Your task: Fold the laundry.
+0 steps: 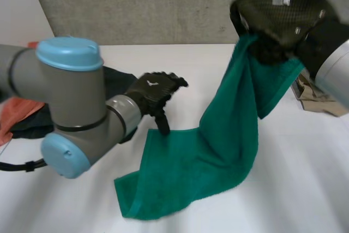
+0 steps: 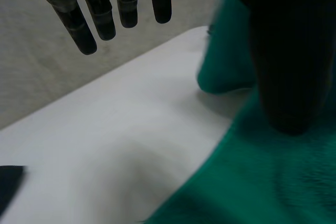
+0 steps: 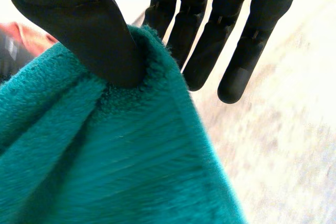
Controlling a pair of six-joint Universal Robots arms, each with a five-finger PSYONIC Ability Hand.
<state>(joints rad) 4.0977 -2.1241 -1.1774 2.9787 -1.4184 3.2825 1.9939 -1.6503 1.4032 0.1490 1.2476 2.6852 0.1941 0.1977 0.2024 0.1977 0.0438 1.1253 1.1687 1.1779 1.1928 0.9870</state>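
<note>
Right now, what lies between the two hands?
In the head view, the green towel spans it, hanging from the raised right hand down to the table beside the left hand.

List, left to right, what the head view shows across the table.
orange cloth → left arm → left hand → green towel, the part lying on the table → right hand, holding the towel's raised end.
</note>
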